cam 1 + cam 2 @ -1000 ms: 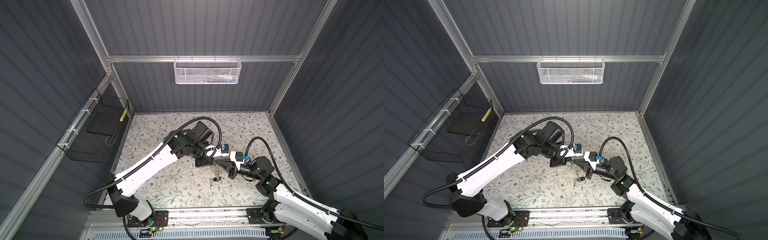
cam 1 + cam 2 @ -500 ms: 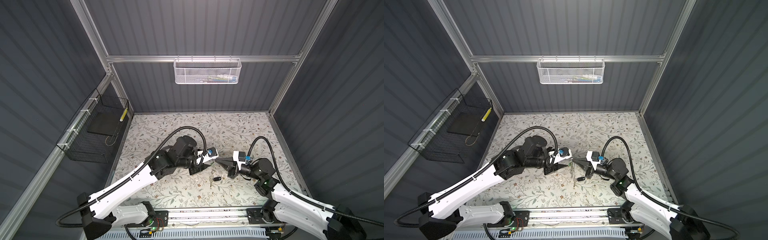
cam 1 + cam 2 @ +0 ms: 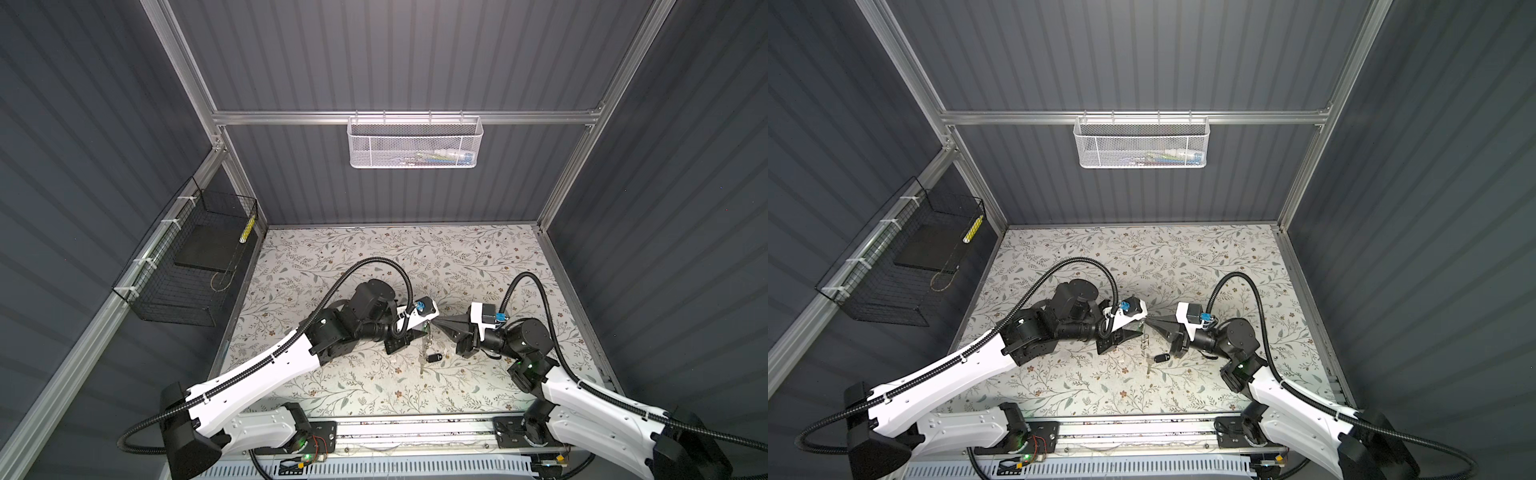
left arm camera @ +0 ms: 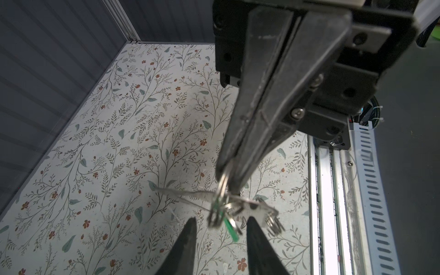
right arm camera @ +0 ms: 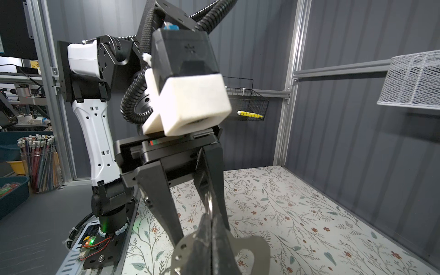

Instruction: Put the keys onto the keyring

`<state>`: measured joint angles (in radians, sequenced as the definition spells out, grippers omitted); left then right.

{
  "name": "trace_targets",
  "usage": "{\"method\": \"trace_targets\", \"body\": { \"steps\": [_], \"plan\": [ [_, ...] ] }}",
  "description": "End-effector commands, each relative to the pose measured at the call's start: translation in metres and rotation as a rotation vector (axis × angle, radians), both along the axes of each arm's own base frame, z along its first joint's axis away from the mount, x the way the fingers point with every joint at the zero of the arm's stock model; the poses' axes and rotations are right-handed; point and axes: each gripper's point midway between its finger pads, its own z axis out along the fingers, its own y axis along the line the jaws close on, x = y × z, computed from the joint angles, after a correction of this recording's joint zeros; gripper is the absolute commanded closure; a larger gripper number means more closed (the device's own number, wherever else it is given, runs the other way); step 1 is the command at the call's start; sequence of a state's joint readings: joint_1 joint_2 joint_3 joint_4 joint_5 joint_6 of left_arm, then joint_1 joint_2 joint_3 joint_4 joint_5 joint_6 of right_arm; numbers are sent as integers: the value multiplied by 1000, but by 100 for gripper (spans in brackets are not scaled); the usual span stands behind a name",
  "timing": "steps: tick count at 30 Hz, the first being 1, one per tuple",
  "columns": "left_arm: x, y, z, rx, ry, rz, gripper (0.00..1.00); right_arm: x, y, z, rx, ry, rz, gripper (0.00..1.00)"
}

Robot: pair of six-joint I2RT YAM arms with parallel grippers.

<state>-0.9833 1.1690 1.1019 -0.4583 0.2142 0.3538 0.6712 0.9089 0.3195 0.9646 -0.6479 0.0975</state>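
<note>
My right gripper (image 5: 210, 220) is shut on the keyring (image 5: 256, 247), a flat grey half-oval plate with a slot cutout, held above the floral table. In the left wrist view the right gripper (image 4: 226, 182) comes down from above. The keyring (image 4: 253, 208) shows nearly edge-on below it, with small rings (image 4: 273, 223) at one end and a green tag (image 4: 230, 229) hanging from it. My left gripper (image 4: 221, 222) is open, its fingers either side of the green tag and apart from it. In both top views a black tag (image 3: 434, 357) (image 3: 1160, 358) and a silver key (image 3: 422, 368) lie on the table below the meeting grippers.
A white mesh basket (image 3: 415, 143) hangs on the back wall. A black wire basket (image 3: 195, 266) with a yellow item is fixed to the left wall. The arms' metal rail (image 3: 415, 432) runs along the table's front edge.
The left arm has drawn back toward the left and sunk lower, and its jaws have widened. The right gripper stays shut on the keyring and has barely moved.
</note>
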Motion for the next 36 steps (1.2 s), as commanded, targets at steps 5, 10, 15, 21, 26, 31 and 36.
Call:
{"method": "trace_targets", "body": {
  "steps": [5,10,15,21,26,31,36],
  "plan": [
    [-8,-14,0,-51,22,-60,77,-6,-3,10,45,-31,14,100],
    [-9,-18,-3,-46,32,-81,83,-6,-3,11,56,-33,11,100],
    [-10,-20,-7,-42,42,-91,88,-5,-5,12,65,-40,1,100],
    [-12,-18,-5,-31,31,-108,100,-5,-7,10,63,-40,-5,100],
    [-20,-20,0,-7,40,-174,100,-7,-3,9,59,-36,26,100],
    [-23,-28,-4,23,74,-222,100,-6,-2,9,64,-35,31,100],
    [-19,-25,-1,51,52,-210,100,-4,-2,4,45,-32,16,100]
  ]
}}
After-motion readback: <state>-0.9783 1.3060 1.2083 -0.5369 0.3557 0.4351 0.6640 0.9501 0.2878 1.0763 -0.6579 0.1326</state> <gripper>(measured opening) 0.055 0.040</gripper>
